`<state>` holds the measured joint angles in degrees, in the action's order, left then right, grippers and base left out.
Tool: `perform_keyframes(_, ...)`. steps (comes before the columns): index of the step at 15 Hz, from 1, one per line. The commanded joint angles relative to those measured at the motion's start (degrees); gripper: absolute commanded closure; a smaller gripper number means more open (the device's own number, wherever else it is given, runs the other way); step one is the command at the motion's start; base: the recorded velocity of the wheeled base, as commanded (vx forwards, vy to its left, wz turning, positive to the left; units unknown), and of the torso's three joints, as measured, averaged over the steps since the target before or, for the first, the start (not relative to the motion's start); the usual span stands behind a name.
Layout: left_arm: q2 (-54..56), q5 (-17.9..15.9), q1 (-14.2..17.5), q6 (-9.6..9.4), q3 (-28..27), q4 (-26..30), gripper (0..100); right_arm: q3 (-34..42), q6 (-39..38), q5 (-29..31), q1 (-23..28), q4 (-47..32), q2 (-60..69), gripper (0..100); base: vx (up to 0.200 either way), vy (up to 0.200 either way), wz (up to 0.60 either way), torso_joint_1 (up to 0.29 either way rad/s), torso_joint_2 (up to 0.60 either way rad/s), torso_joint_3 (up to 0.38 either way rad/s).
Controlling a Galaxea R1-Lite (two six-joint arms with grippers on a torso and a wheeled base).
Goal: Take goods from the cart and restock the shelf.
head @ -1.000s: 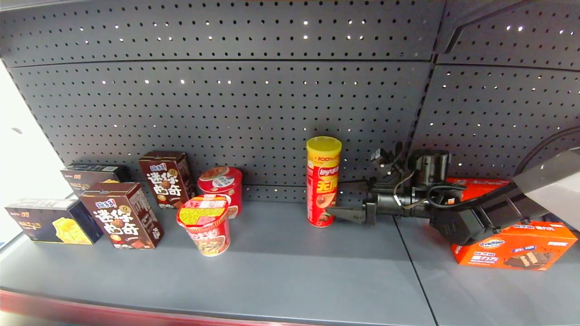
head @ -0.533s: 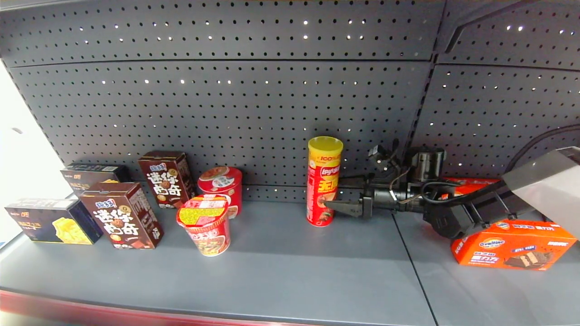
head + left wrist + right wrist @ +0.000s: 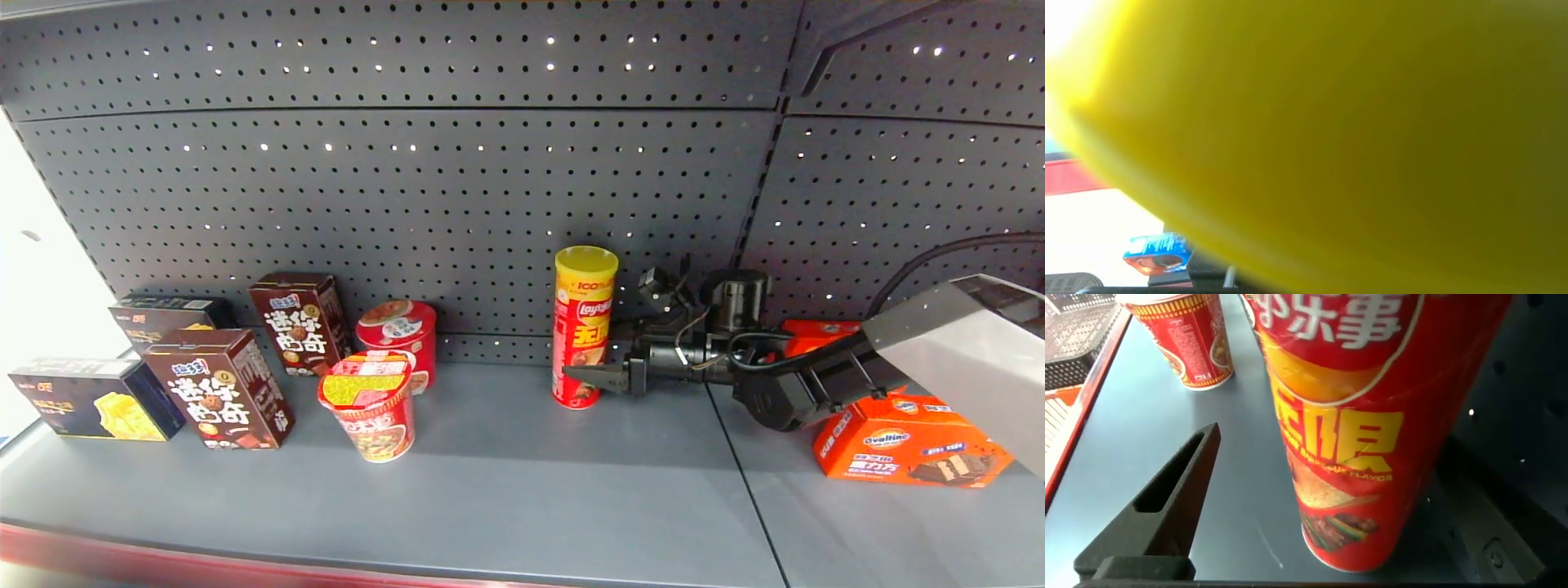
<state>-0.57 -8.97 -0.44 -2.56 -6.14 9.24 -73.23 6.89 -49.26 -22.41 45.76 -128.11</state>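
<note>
A tall red chips can (image 3: 583, 327) with a yellow lid stands upright on the grey shelf (image 3: 531, 490), close to the pegboard back. My right gripper (image 3: 581, 370) comes in from the right at the can's lower half and is open. Its near finger (image 3: 592, 377) lies across the front of the can; the far finger is hidden behind it. In the right wrist view the can (image 3: 1347, 433) stands with a clear gap to that black finger (image 3: 1159, 514). A blurred yellow surface (image 3: 1355, 122) sits very close to the left wrist camera.
Two cup noodles (image 3: 371, 404) (image 3: 397, 331) stand left of the can, then brown chocolate boxes (image 3: 220, 388) (image 3: 300, 322) and dark boxes (image 3: 94, 398) at far left. Orange boxes (image 3: 914, 441) lie under my right arm. The shelf's front strip is bare.
My right arm has slid left along the shelf, so its near finger now overlaps the can's front. The can has barely shifted. Less of the rear orange box shows.
</note>
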Motion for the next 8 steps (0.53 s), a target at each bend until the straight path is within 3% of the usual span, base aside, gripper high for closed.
perform_keyframes(1, 0.0, 0.0, 0.0, -0.08, 0.4, 0.0, 100, -0.8, -0.1, 0.0, -0.2, 0.0, -1.0, 0, 0.000, 0.000, 0.00, 0.000, 0.00, 0.000)
perform_keyframes(4, 0.0, 0.0, 0.0, -0.08, 0.5, -0.1, 100, -1.8, -0.2, 0.0, -0.3, 0.1, -2.1, 0, 0.000, 0.000, 0.00, 0.000, 0.00, 0.000)
perform_keyframes(5, 0.0, 0.0, 0.0, -0.08, 0.5, -0.1, 100, -1.9, -0.2, 0.0, -0.6, 0.1, -2.4, 100, 0.000, 0.000, 0.00, 0.000, 0.00, 0.000)
perform_keyframes(8, 0.0, 0.0, 0.0, -0.08, 0.5, -0.1, 100, -2.2, -0.6, 2.8, -1.4, 0.4, -2.4, 100, 0.000, 0.000, 0.00, 0.000, 0.00, 0.000)
